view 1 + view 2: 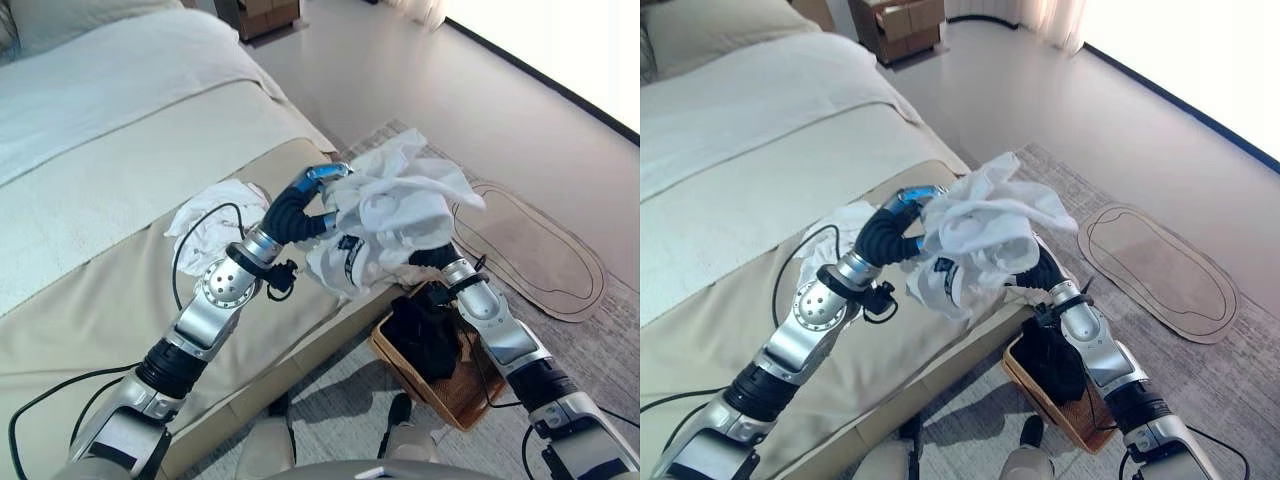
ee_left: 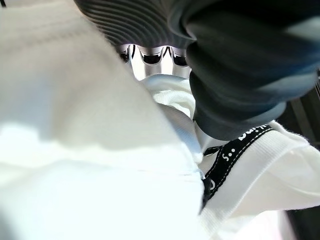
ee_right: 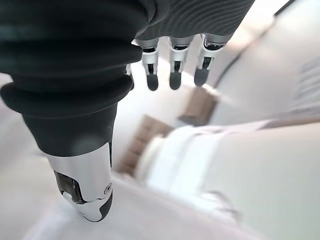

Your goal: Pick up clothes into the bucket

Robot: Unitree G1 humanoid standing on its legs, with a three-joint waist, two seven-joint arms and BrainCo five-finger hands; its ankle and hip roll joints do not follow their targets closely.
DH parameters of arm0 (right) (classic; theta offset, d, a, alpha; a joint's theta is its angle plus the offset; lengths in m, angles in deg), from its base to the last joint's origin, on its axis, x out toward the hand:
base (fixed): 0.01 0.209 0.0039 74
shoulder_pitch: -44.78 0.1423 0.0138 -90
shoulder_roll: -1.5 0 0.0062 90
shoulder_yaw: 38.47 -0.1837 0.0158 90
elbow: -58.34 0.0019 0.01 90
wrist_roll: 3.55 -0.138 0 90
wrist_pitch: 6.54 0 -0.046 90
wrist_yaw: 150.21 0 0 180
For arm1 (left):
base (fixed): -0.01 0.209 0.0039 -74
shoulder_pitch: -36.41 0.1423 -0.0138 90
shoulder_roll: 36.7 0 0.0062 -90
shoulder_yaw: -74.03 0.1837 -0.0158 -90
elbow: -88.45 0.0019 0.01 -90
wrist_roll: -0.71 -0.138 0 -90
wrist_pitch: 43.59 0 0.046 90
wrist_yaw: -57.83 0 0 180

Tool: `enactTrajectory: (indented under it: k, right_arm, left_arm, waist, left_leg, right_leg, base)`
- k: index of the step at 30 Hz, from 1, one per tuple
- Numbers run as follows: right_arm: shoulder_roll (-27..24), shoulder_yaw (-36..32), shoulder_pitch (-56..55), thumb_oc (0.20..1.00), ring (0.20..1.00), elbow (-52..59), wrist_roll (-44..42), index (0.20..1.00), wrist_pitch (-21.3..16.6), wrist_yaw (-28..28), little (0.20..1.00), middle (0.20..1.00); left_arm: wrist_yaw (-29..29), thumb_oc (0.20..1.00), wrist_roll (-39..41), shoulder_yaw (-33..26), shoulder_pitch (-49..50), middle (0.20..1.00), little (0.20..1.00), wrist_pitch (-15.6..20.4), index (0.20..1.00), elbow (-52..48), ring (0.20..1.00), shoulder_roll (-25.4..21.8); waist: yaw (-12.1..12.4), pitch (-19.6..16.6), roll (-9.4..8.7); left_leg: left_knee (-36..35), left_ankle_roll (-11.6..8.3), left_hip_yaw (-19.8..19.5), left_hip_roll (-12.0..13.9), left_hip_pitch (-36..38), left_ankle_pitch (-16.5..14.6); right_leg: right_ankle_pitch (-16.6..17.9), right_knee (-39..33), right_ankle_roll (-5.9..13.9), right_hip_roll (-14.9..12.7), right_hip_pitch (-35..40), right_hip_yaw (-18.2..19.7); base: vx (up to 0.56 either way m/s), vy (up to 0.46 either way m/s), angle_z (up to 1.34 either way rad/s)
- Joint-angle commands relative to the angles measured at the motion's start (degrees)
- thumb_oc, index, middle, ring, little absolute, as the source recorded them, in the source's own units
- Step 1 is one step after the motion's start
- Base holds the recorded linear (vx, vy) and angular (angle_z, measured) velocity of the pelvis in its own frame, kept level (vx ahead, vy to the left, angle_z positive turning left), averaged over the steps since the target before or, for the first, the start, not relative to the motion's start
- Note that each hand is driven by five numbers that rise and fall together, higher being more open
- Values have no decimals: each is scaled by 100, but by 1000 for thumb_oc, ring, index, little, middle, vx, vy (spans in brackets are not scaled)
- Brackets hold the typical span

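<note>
Left hand: your left hand (image 1: 318, 184) is up over the bed edge, buried in the white bundle. In its wrist view the fingers (image 2: 150, 54) curl down into the fabric, so it is clamped on the cloth.
White clothes: white clothes (image 1: 395, 215) hang bunched between your two hands, just right of the left hand and above the right wrist. A black printed band (image 2: 227, 160) on one piece shows right by the left thumb cover. The bundle is in the air, off the bed.
Second garment: another white garment (image 1: 215, 215) lies crumpled on the bed, just left of and behind your left hand. Neither hand is touching it.
Bed: bed (image 1: 110, 170) with pale cover runs off to the left of both hands, and its edge sits under the left hand.
Right hand: your right hand (image 3: 172, 65) comes up from lower right, under the bundle in the head views. Its wrist view shows the fingers hanging straight and apart with nothing between them and the thumb, so it is not gripping.
Bucket: woven basket (image 1: 470, 385) sits on the floor below your right forearm and below and right of the held bundle. A dark garment (image 1: 425, 335) is already inside it.
Rug: oval mat (image 1: 535, 250) lies on the floor, right of the right hand.
</note>
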Motion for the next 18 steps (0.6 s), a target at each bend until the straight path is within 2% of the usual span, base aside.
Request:
enactTrajectory:
  k: [1, 6, 9, 12, 16, 18]
  right_arm:
    - [100, -164, 65, 1000, 1000, 396, -777, 1000, -373, -116, 1000, 1000]
    - [315, -621, -118, 1000, 1000, 510, -1003, 1000, -427, 32, 1000, 1000]
    - [356, -607, -157, 1000, 1000, 484, -1170, 1000, -402, -54, 1000, 1000]
    - [512, -298, -226, 1000, 1000, 247, -1975, 1000, -214, -610, 1000, 1000]
    - [674, 370, -107, 1000, 1000, -200, -3659, 1000, 298, -1917, 1000, 1000]
    - [835, 557, -81, 1000, 1000, -582, -4223, 1000, 543, -2372, 1000, 1000]
  left_arm:
    - [267, 200, 429, -70, -18, 200, 200, 233, 200, -50, 200, 91]
    - [334, 200, 130, -252, 505, 200, 200, 265, 200, 78, 200, -102]
    - [341, 200, 213, -320, 612, 200, 200, 248, 200, 91, 200, -22]
    - [357, 200, 266, -344, 604, 200, 200, 242, 200, -18, 200, 122]
    - [641, 200, 555, -217, 408, 200, 200, 202, 200, -249, 200, 330]
    - [841, 200, 725, -131, 330, 200, 200, 177, 200, -244, 200, 429]
  waist:
    - [-31, -359, -142]
    - [-41, -504, -150]
    - [-38, -529, -167]
    - [-9, -556, -198]
    - [45, -574, -233]
    - [65, -595, -240]
  left_leg:
    - [-104, 58, 219, 11, 193, -192]
    - [-173, 73, 311, 20, 393, -233]
    - [-178, 70, 315, 28, 430, -240]
    - [-158, 65, 315, 37, 457, -249]
    - [-156, 48, 270, 46, 457, -243]
    - [-156, 40, 259, 50, 457, -239]
  right_leg:
    - [378, -5, 162, 18, -220, 52]
    - [376, -61, 159, 56, -89, 101]
    - [368, -54, 153, 60, -61, 107]
    - [353, -54, 136, 69, -22, 106]
    - [331, -63, 121, 83, -2, 64]
    - [317, -56, 125, 82, 16, 38]
  base:
    - [74, -12, -19]
    - [55, -12, -8]
    - [31, -15, -6]
    - [0, 0, 0]
    - [12, -24, -1]
    - [0, 0, 0]
